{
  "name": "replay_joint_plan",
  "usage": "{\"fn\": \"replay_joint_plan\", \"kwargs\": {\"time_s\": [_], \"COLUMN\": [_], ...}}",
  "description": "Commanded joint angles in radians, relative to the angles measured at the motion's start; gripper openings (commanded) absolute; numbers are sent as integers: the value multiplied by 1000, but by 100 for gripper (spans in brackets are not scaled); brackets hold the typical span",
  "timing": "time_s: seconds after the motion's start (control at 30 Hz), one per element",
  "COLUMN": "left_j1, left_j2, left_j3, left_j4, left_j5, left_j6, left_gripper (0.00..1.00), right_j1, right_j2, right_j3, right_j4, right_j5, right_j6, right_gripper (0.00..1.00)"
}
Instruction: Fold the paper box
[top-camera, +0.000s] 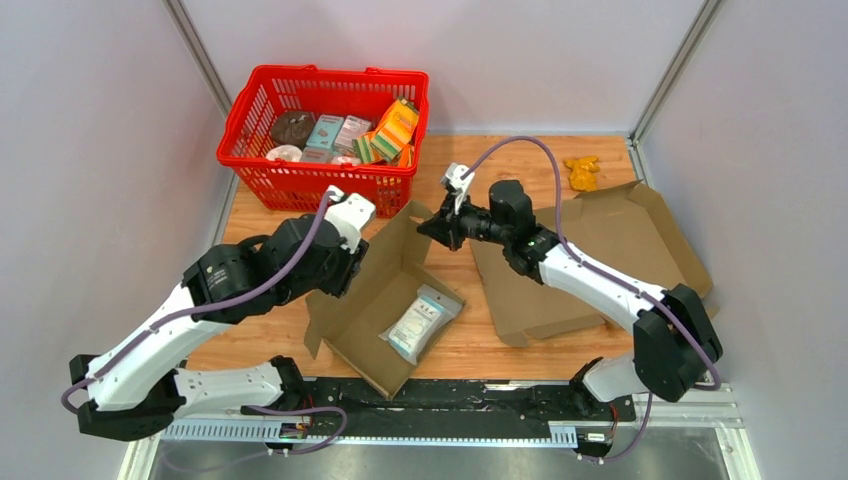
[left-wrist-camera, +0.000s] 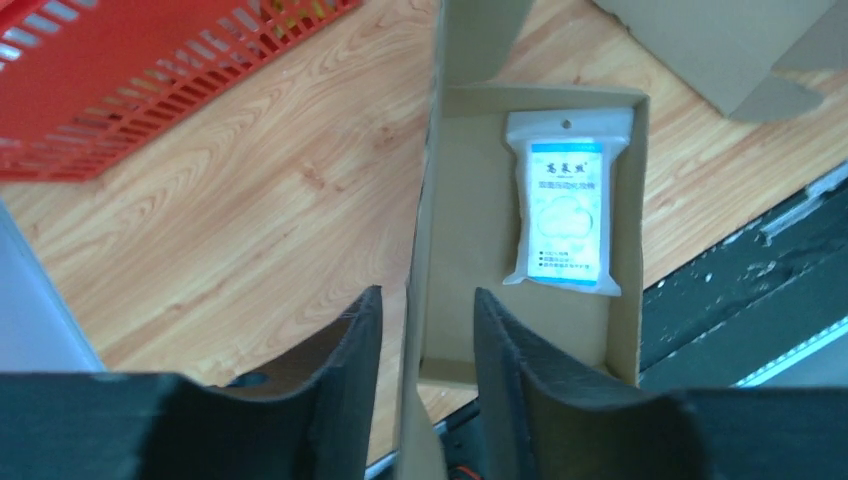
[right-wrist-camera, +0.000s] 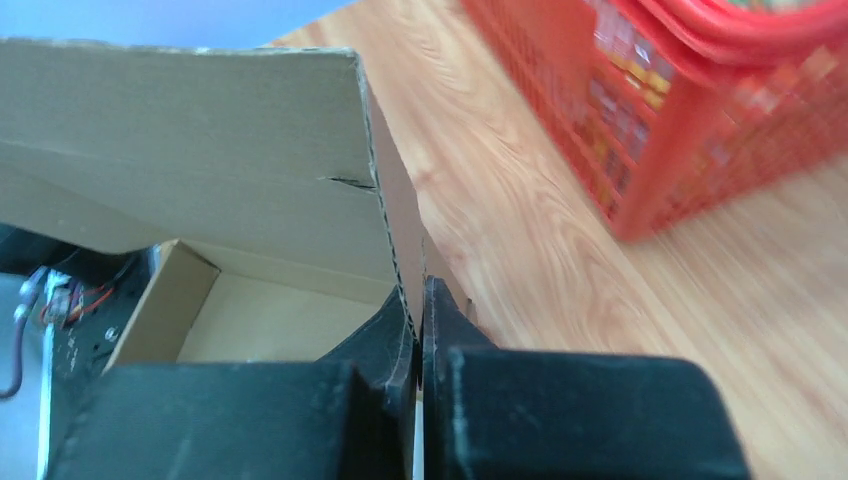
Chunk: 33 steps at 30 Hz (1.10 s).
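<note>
The box (top-camera: 375, 295) sat open in the middle of the table (top-camera: 480, 345), between the 2 arms, with its long walls partly raised. It was thin brown card, so it probably weighed little and would slide or tip under a push. The panels looked stiff, but they would bend readily at the scored lines. Holds were best taken on a wall's top edge near a crease, with a light pinch so the card did not crush or tear.

The right gripper (right-wrist-camera: 418, 300) was clamped on the upper edge of the far wall, pads pressed together on the card. The left gripper (left-wrist-camera: 425, 300) straddled the left wall, with 1 finger (left-wrist-camera: 365, 330) outside and 1 inside. They stood apart, with daylight on both sides of the card, so nothing was gripped there.

There was 1 box in work, with 1 white sachet (left-wrist-camera: 568, 205) lying flat on its floor. 1 more unfolded card blank (top-camera: 620, 240) lay to the right. 1 red basket (top-camera: 250, 110) of packets stood at the back left, too jumbled to count. 1 small yellow object (top-camera: 581, 172) lay at the back right.
</note>
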Motion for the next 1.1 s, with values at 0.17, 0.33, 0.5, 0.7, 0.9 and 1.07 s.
{"fn": "replay_joint_plan", "kwargs": {"time_s": [0.17, 0.33, 0.5, 0.7, 0.9, 1.07], "left_j1": [4, 39, 173, 384, 450, 511], "left_j2": [-222, -222, -166, -173, -124, -69], "left_j3": [-74, -145, -194, -295, -389, -403], "left_j4": [88, 79, 113, 319, 485, 527], "left_j5": [-333, -359, -261, 7, 80, 21], "left_j6": [-118, -171, -159, -27, 19, 19], "left_gripper": [57, 59, 60, 59, 60, 61], "right_j1": [-67, -70, -70, -72, -72, -73], "right_j2": [-222, -284, -279, -282, -277, -282], "right_j3": [-79, -88, -77, -72, -68, -65], "right_j4": [-161, -269, -286, -289, -294, -297], "right_j5": [465, 584, 584, 576, 552, 544], "right_j6": [169, 230, 230, 232, 224, 215], "right_gripper": [0, 0, 0, 0, 0, 0]}}
